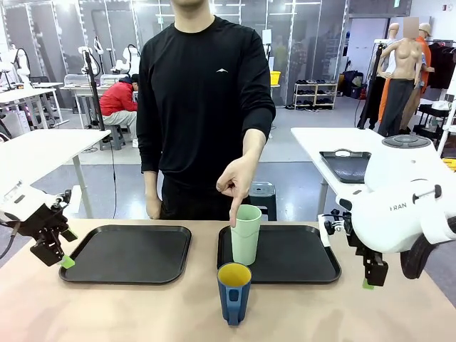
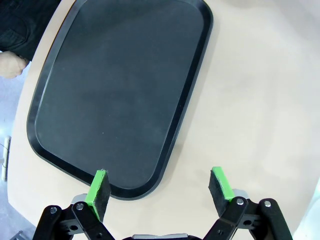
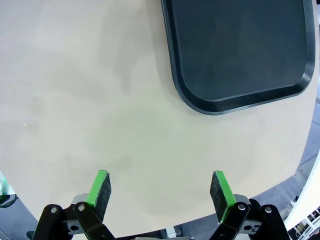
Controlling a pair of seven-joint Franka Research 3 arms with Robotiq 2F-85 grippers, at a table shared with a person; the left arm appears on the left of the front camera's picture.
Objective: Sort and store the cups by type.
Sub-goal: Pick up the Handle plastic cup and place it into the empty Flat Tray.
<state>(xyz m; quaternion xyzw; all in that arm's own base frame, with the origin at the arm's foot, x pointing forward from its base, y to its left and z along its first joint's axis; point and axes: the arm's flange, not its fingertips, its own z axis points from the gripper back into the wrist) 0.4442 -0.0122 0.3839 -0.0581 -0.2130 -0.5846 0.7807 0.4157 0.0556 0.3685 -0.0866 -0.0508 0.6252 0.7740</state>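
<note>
- Front view, cups: the mint tumbler (image 1: 246,234) is standing upright on the left end of the right tray (image 1: 303,260). The blue mug (image 1: 234,292) is standing on the table (image 1: 128,313), just off that tray's near left corner.
- Front view, person: the person's hand (image 1: 235,182) is pointing down at the tumbler's rim (touching or just above, it cannot be told).
- Handling, as a judgement:
  - The mint tumbler is probably behaving as a light, smooth, thin-walled piece that is tall enough to tip. A hold across its wall at mid-height is looking safest.
  - The blue mug is looking stiffer and heavier, with its handle apparently facing the robot. A hold across the body is suiting it better than one on the handle.
- Front view, arms:
  - The left gripper (image 1: 58,260) is hanging low, well to the left of the right tray and at the left tray's left end.
  - The right gripper (image 1: 370,281) is pointing down just off the right tray's right end.
- Left wrist view: the left gripper's fingers are standing wide apart and holding nothing. One pad (image 2: 100,192) is hovering over the left tray's rim, and the other is hovering over bare table.
- Right wrist view: the right gripper's fingers are spread fully and are empty. They are hovering above bare table, with a corner of the right tray lying ahead.
</note>
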